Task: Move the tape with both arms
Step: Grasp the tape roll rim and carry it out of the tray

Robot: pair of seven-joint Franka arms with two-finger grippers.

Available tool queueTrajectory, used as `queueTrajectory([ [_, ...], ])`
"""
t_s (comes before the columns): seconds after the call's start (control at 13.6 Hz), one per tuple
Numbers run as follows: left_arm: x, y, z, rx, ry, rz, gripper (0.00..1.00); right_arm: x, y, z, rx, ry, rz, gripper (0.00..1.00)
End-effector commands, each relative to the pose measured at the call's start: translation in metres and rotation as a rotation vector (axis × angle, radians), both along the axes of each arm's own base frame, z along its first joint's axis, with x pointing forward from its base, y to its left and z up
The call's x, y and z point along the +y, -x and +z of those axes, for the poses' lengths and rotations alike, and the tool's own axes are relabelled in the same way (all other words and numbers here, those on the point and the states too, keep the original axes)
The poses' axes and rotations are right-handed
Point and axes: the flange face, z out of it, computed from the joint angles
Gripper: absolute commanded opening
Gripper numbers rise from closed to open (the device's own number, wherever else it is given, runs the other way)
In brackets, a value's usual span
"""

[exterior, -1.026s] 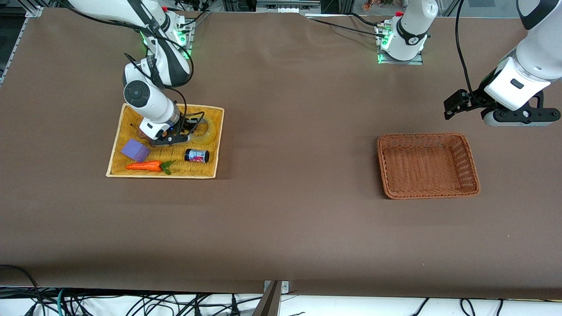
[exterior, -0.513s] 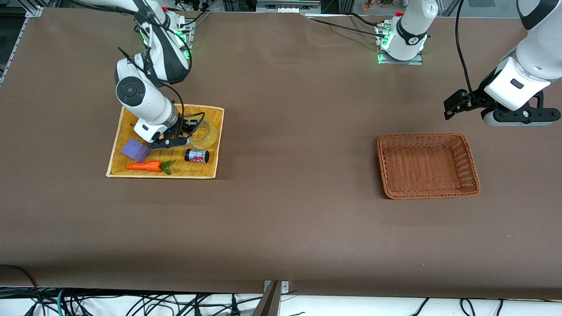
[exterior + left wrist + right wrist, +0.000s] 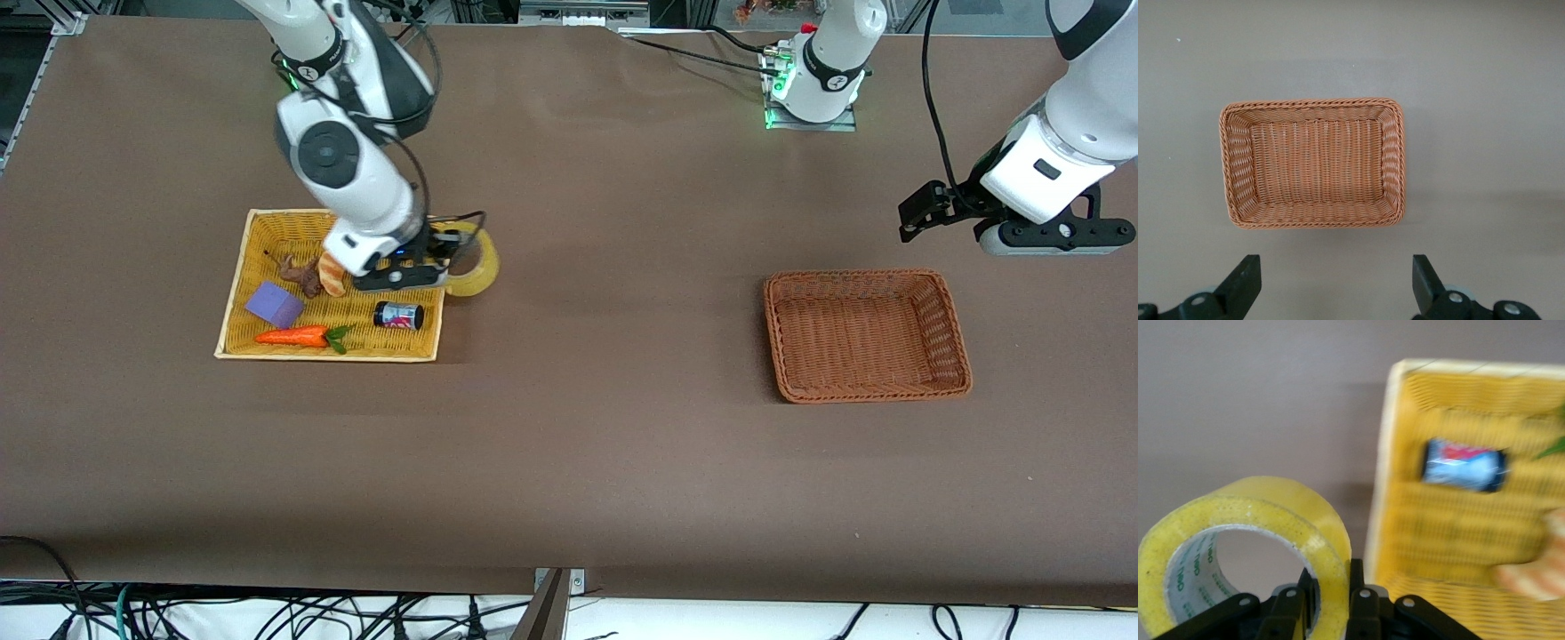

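The yellowish tape roll (image 3: 473,264) hangs in my right gripper (image 3: 449,267), lifted over the yellow basket's (image 3: 238,284) edge toward the left arm's end. In the right wrist view the fingers (image 3: 1359,587) pinch the roll's wall (image 3: 1271,513), one inside the hole, one outside. My left gripper (image 3: 942,213) is open and empty, held high over the table just farther from the front camera than the brown wicker basket (image 3: 867,333). In the left wrist view its fingertips (image 3: 1248,277) frame bare table below that basket (image 3: 1313,163).
The yellow basket holds a black can (image 3: 397,314), a purple block (image 3: 275,304), a toy carrot (image 3: 298,336), a croissant (image 3: 332,274) and a small brown figure (image 3: 298,271). The brown basket is empty.
My right gripper has lifted the tape out of the yellow basket and carried it toward the left arm's end, past the basket's edge. The left arm has not moved.
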Motion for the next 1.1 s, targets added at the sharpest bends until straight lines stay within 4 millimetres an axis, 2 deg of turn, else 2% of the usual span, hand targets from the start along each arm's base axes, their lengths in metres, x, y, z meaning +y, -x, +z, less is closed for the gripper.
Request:
queueTrajectory([
  [0.0, -0.001, 0.002, 0.007, -0.009, 0.016, -0.013, 1.00, 0.070, 0.001, -0.016, 0.021, -0.044, -0.083, 0.00],
  [0.15, -0.001, 0.002, 0.007, -0.009, 0.015, -0.013, 1.00, 0.121, 0.009, -0.035, 0.032, -0.053, -0.115, 0.00],
  [0.29, -0.001, 0.002, 0.007, -0.009, 0.016, -0.013, 1.00, 0.173, 0.030, -0.060, -0.016, -0.063, -0.156, 0.00],
  [0.44, -0.001, 0.002, 0.007, -0.009, 0.015, -0.013, 1.00, 0.201, 0.039, -0.090, -0.041, -0.030, -0.196, 0.00],
  [0.51, -0.001, 0.002, 0.008, -0.010, 0.016, -0.013, 1.00, 0.212, 0.043, -0.098, -0.041, -0.027, -0.211, 0.00],
  [0.73, 0.000, 0.002, 0.008, -0.010, 0.016, -0.012, 1.00, 0.220, 0.047, -0.110, -0.035, -0.035, -0.238, 0.00],
  [0.81, 0.000, 0.002, 0.008, -0.009, 0.016, -0.012, 1.00, 0.220, 0.048, -0.117, -0.036, -0.025, -0.232, 0.09],
  [0.95, -0.001, 0.002, 0.007, -0.009, 0.016, -0.013, 1.00, 0.222, 0.050, -0.131, -0.062, -0.024, -0.234, 0.33],
  [1.03, -0.001, 0.002, 0.007, -0.009, 0.016, -0.013, 1.00, 0.222, 0.050, -0.133, -0.069, -0.021, -0.235, 0.43],
])
